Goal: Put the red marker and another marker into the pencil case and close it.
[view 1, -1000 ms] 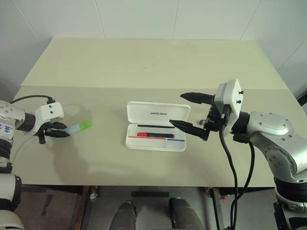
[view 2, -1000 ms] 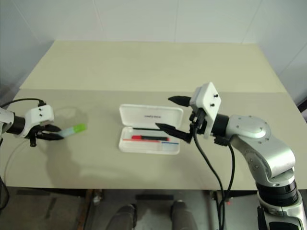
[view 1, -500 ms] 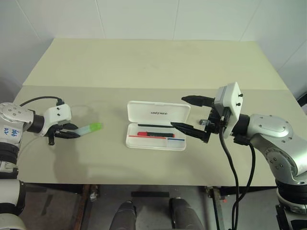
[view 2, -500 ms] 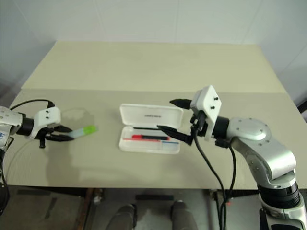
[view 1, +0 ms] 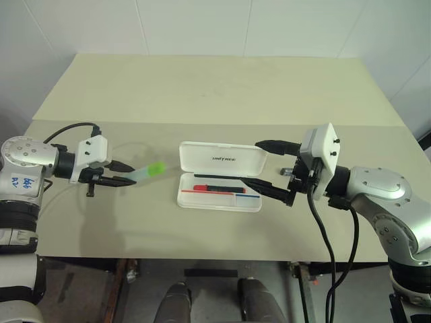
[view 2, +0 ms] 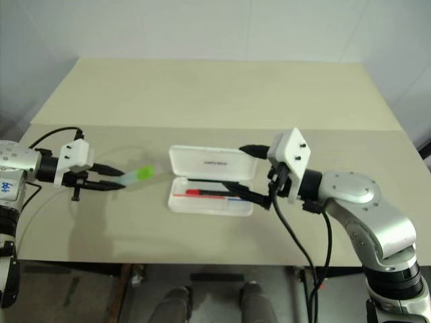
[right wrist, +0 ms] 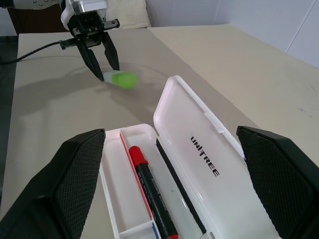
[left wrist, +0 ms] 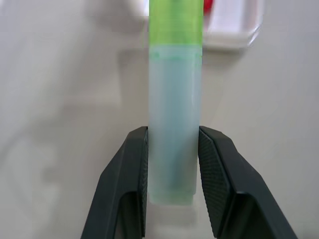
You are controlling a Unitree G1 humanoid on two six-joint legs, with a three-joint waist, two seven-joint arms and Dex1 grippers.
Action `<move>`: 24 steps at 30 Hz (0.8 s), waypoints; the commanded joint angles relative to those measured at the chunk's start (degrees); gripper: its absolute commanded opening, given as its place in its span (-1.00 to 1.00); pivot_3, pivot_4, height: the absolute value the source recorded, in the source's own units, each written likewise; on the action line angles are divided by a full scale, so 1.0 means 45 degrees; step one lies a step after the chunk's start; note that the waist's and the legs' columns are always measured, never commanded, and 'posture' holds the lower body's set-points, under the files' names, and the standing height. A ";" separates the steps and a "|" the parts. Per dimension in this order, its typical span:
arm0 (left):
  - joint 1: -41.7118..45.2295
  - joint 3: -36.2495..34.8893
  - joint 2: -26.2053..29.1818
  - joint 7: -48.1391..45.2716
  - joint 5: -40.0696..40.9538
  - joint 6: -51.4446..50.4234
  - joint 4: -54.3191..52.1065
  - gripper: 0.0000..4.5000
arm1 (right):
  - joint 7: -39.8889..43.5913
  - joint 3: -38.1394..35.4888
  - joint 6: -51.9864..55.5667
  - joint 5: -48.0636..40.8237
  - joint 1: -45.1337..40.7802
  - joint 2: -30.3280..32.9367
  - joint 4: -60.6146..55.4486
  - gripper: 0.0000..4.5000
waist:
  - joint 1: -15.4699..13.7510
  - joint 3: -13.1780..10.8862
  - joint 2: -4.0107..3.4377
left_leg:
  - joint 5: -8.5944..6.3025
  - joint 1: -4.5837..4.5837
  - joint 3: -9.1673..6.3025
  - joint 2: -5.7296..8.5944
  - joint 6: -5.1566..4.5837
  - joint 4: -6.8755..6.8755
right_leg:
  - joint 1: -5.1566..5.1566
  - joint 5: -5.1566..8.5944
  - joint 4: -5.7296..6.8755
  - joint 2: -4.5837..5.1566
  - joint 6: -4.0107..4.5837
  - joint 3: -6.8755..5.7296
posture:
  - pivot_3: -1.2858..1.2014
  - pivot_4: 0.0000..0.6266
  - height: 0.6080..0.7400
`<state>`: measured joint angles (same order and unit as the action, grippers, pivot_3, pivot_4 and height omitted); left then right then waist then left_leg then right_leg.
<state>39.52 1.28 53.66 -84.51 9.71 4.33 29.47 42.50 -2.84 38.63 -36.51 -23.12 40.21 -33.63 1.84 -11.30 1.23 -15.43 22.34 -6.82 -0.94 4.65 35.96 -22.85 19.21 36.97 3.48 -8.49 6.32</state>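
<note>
My left gripper (left wrist: 172,184) clamps the light-green marker (left wrist: 174,114) above the bench's (view 1: 202,87) left side. My right gripper (view 1: 268,167) gapes wide beside the open pencil case (view 1: 220,176) mid-bench, red marker (right wrist: 149,191) lying inside.

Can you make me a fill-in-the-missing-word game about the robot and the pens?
1. The left gripper is holding the ____ marker.
2. The red marker lies ____ the pencil case.
3. The lid of the pencil case is ____.
4. The right gripper has its fingers spread ____ beside the case.

Missing words: green; inside; open; wide
</note>
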 commanded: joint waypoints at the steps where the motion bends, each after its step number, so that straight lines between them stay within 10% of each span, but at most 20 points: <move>1: -0.0114 -0.0246 -0.0008 -0.0246 0.0517 -0.0298 -0.0882 -0.51 | -0.0108 -0.0486 -0.0132 -0.0100 0.0068 0.0214 -0.0523 1.00 | 0.0013 0.0000 0.0000 | 0.0000 -0.0001 0.0001 0.0000 0.0000 0.0001 | 0.0000 0.0000 0.0002 0.0000 0.0000 0.0000 | 0.03 -0.52 1.00; 24: 0.1534 0.2122 -0.2817 0.0134 0.0030 -0.2936 -0.3262 -0.51 | -0.0007 -0.1676 0.0004 -0.0318 0.1899 0.1432 -0.1598 1.00 | -0.0059 -0.0006 0.0010 | 0.0000 -0.0002 -0.0004 0.0006 -0.0001 0.0018 | 0.0023 0.0000 -0.0017 -0.0003 -0.0002 0.0002 | 0.03 -0.52 1.00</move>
<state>44.86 10.47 41.16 -84.51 10.23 -8.61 15.96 42.91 -7.64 38.83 -37.04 -14.77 45.65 -38.35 1.58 -11.33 1.27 -15.43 22.34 -6.84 -0.91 4.65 36.04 -22.74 19.21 36.88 3.47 -8.50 6.33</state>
